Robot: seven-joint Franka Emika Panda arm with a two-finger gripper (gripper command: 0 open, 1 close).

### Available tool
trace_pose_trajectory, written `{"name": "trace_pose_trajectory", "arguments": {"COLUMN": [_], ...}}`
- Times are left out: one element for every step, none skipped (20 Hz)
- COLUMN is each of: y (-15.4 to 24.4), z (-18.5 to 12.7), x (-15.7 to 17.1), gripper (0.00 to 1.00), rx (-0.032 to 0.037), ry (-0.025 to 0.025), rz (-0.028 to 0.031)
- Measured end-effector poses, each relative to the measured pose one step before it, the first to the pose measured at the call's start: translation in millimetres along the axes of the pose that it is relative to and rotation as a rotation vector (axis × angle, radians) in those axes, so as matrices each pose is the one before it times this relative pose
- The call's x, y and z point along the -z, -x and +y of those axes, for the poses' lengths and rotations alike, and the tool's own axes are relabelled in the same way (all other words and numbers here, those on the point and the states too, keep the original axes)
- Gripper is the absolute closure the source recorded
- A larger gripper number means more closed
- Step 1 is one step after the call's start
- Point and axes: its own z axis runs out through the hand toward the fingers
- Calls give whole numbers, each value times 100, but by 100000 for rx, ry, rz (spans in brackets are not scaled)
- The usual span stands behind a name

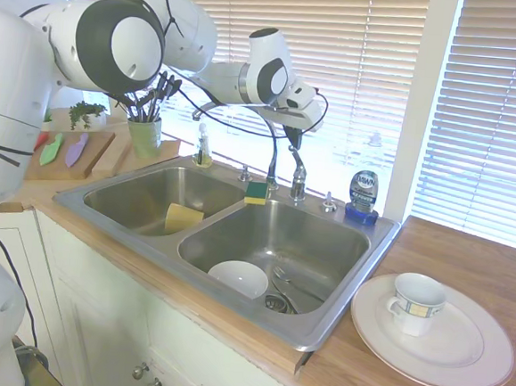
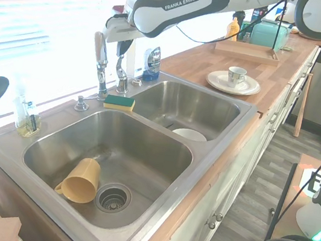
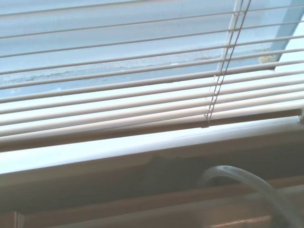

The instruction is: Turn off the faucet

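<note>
The shiny chrome faucet [image 1: 273, 149] with its thin arched gooseneck spout stood on the back ledge of the stainless steel double sink [image 1: 230, 210], between the two basins, and its small separate chrome lever handle [image 1: 297, 174] rose just beside it, toward the blue-labelled dish soap bottle [image 1: 362, 194]. The white arm's tool [image 1: 292, 124] hung directly above that lever, close over its top; from where I stood I could not tell whether it was spread, pressed together or touching the chrome. Seen from the opposite side, the tool [image 2: 123, 42] again sat low over the lever [image 2: 121, 71], with the faucet's stem [image 2: 101, 56] just next to it.

A green and yellow sponge [image 1: 256, 192] lay on the ledge at the faucet's base. A yellow plastic cup [image 2: 80, 181] lay on its side in one basin, and a white bowl [image 1: 238, 278] rested in the other. On the wooden countertop [image 1: 467, 263] beside the sink, a white mug [image 1: 415, 303] stood on a large white plate [image 1: 478, 353]. The wrist view showed only pale window blinds [image 3: 118, 85] and a blurred curve of the spout [image 3: 256, 185].
</note>
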Motion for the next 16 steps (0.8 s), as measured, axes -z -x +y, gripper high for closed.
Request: {"name": "trace_pose_trajectory", "arguments": {"y": [-40,-3,1,18,35,63,67,108,145,123,55,133,201,243,303,281], "z": [125,43,-1,-16,-27,-45,-41,-39,-31,12,97,171,215,250,270,287], "x": [-97,-39,3,6,7,9,2,-22,-49,-61,-15,-11,-39,-13,-38,-48], "gripper": [100,100,100,100,100,100,100,100,100,100,100,100,100,100,100,100], "rx": [-90,87,148,170,183,148,126,128,147,47,-156,-152,-41,-10,19,-67], "ry": [116,44,-28,-50,-53,-46,-28,-4,51,107,122,145,157,186,142,-161], "rz": [-208,-80,-6,-31,-45,-46,-54,-133,-194,-207,-247,-370,-352,-383,-434,-270]}}
